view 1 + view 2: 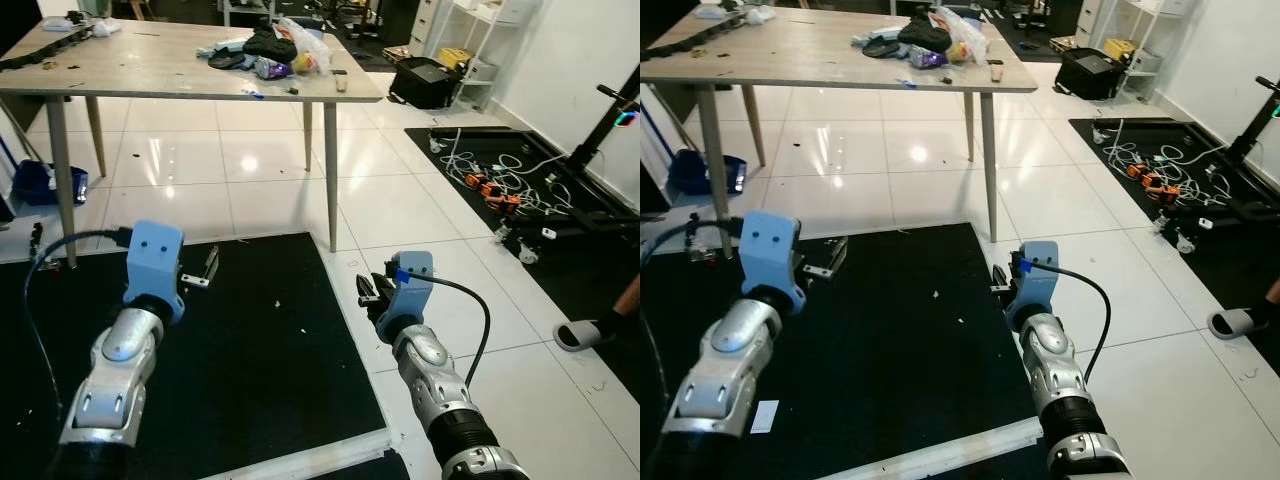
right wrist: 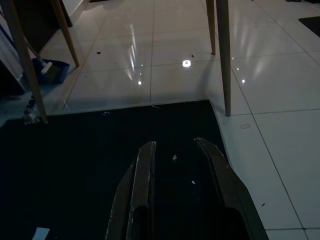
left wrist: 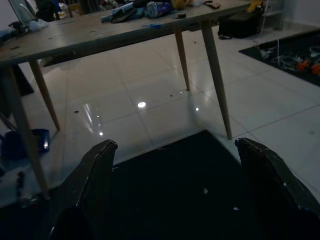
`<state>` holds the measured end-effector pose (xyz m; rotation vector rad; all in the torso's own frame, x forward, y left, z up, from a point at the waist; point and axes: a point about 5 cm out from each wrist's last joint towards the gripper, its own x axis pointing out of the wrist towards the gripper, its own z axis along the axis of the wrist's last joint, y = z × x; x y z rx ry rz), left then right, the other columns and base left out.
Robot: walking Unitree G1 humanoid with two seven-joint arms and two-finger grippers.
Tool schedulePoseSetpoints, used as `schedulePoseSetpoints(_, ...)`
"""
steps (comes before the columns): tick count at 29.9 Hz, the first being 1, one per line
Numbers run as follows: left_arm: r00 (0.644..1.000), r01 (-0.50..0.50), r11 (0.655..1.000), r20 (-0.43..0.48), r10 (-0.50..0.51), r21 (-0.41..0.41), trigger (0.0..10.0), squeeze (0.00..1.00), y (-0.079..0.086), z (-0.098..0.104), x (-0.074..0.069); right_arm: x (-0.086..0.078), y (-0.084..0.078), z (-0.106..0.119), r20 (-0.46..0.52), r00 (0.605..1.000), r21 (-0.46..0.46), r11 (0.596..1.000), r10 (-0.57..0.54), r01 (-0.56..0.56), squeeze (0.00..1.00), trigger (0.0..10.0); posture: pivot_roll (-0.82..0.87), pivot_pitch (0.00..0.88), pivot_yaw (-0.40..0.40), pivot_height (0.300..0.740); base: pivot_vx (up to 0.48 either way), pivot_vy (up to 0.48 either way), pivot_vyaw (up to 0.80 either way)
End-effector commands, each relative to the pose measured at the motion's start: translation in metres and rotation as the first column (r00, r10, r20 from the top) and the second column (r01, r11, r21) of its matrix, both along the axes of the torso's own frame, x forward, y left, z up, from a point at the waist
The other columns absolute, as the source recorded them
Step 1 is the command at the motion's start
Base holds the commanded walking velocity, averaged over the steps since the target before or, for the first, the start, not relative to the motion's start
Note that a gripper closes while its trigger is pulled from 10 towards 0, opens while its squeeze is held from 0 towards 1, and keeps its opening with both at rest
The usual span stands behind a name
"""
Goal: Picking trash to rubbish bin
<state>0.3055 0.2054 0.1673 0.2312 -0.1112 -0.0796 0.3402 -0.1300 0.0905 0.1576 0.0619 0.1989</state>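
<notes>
Small white scraps [image 1: 276, 303] dot the black floor mat [image 1: 250, 360], and a white paper slip [image 1: 765, 415] lies near its front edge. On the wooden table [image 1: 150, 65], a pile of litter [image 1: 285, 52] holds a plastic bag, black cloth and a bottle. My left gripper [image 1: 205, 268] is held high over the mat's far left part, and in the left wrist view its fingers [image 3: 100, 160] stand wide open and empty. My right gripper [image 1: 372, 290] hovers at the mat's right edge, its fingers [image 2: 147, 155] a narrow gap apart with nothing between them.
A blue dustpan-like container [image 1: 50, 183] sits under the table at the left. Table legs [image 1: 330, 170] stand just beyond the mat. Cables and gear [image 1: 500, 180] lie on another mat at the right. A person's slippered foot [image 1: 590, 330] is at the right edge.
</notes>
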Motion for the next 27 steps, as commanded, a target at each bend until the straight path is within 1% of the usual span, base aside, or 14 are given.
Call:
schedulePoseSetpoints(1, 1.000, 0.010, 1.000, -0.002, -0.010, 0.026, 10.0, 0.00, 0.001, 0.004, 0.000, -0.003, -0.005, -0.004, -0.010, 1.000, 0.011, 1.000, -0.028, 0.028, 0.00, 10.0, 0.22, 0.063, -0.056, 0.740, 0.000, 0.000, 0.00)
schedulePoseSetpoints(3, 1.000, -0.012, 1.000, -0.006, 0.012, 0.013, 10.0, 0.00, 0.007, 0.001, -0.001, -0.006, -0.006, -0.006, 0.001, 0.999, -0.009, 0.999, -0.037, 0.037, 0.00, 10.0, 0.19, 0.067, -0.042, 0.740, 0.000, 0.000, 0.00)
schedulePoseSetpoints(6, 0.999, -0.028, 1.000, -0.033, 0.028, -0.005, 10.0, 0.00, 0.012, -0.010, -0.001, -0.012, -0.010, -0.012, -0.003, 0.997, -0.029, 0.997, -0.074, 0.074, 0.00, 10.0, 0.11, 0.059, -0.071, 0.740, 0.000, 0.000, 0.00)
schedulePoseSetpoints(9, 0.997, -0.036, 0.996, -0.066, 0.030, -0.082, 10.0, 0.00, 0.005, -0.030, -0.003, -0.027, -0.018, -0.030, -0.066, 0.990, -0.065, 0.991, -0.124, 0.120, 0.00, 10.0, 0.07, 0.052, -0.099, 0.740, 0.000, 0.000, 0.00)
schedulePoseSetpoints(11, 0.995, -0.040, 0.993, -0.095, 0.029, -0.111, 10.0, 0.00, -0.001, -0.044, -0.006, -0.036, -0.020, -0.043, -0.118, 0.983, -0.091, 0.988, -0.139, 0.128, 0.00, 10.0, 0.03, 0.056, -0.110, 0.740, 0.000, 0.000, 0.00)
schedulePoseSetpoints(12, 0.992, -0.036, 0.994, -0.128, 0.023, -0.100, 10.0, 0.00, -0.005, -0.056, -0.008, -0.043, -0.021, -0.052, -0.154, 0.978, -0.113, 0.986, -0.141, 0.124, 0.00, 10.0, 0.03, 0.056, -0.110, 0.740, 0.000, 0.000, 0.00)
schedulePoseSetpoints(13, 0.992, -0.036, 0.994, -0.128, 0.023, -0.100, 10.0, 0.00, -0.005, -0.056, -0.008, -0.043, -0.021, -0.052, -0.154, 0.978, -0.113, 0.986, -0.141, 0.124, 0.00, 10.0, 0.03, 0.056, -0.110, 0.740, 0.000, 0.000, 0.00)
schedulePoseSetpoints(15, 0.981, -0.050, 0.994, -0.191, 0.032, -0.093, 10.0, 0.00, -0.013, -0.080, -0.020, -0.060, -0.018, -0.071, -0.217, 0.970, -0.189, 0.980, -0.107, 0.066, 0.00, 10.0, -0.01, 0.057, -0.102, 0.740, 0.000, 0.000, 0.00)
schedulePoseSetpoints(16, 0.977, -0.059, 0.994, -0.208, 0.038, -0.097, 10.0, 0.00, -0.015, -0.085, -0.024, -0.065, -0.016, -0.075, -0.230, 0.970, -0.211, 0.977, -0.083, 0.034, 0.00, 10.0, -0.02, 0.061, -0.102, 0.740, 0.000, 0.000, 0.00)
schedulePoseSetpoints(18, 0.975, -0.080, 0.991, -0.217, 0.055, -0.110, 10.0, 0.00, -0.015, -0.089, -0.031, -0.071, -0.019, -0.079, -0.239, 0.968, -0.211, 0.977, -0.079, 0.028, 0.00, 10.0, -0.01, 0.062, -0.107, 0.740, 0.000, 0.000, 0.00)
schedulePoseSetpoints(19, 0.975, -0.080, 0.991, -0.217, 0.055, -0.110, 10.0, 0.00, -0.015, -0.089, -0.031, -0.071, -0.019, -0.079, -0.239, 0.968, -0.211, 0.977, -0.079, 0.028, 0.00, 10.0, -0.01, 0.062, -0.107, 0.740, 0.000, 0.000, 0.00)
schedulePoseSetpoints(20, 0.974, -0.121, 0.985, -0.208, 0.093, -0.123, 10.0, 0.00, -0.011, -0.089, -0.034, -0.074, -0.024, -0.080, -0.242, 0.965, -0.201, 0.978, -0.100, 0.051, 0.00, 10.0, 0.00, 0.062, -0.104, 0.740, 0.000, 0.000, 0.00)
schedulePoseSetpoints(23, 0.972, -0.158, 0.979, -0.193, 0.132, -0.128, 10.0, 0.00, -0.003, -0.087, -0.035, -0.073, -0.026, -0.078, -0.228, 0.968, -0.189, 0.980, -0.105, 0.062, 0.00, 10.0, 0.01, 0.066, -0.098, 0.740, 0.000, 0.000, 0.00)
schedulePoseSetpoints(27, 0.975, -0.149, 0.980, -0.182, 0.123, -0.132, 10.0, 0.00, 0.000, -0.086, -0.037, -0.070, -0.025, -0.073, -0.197, 0.976, -0.190, 0.980, -0.092, 0.054, 0.00, 10.0, 0.00, 0.061, -0.098, 0.740, 0.000, 0.000, 0.00)
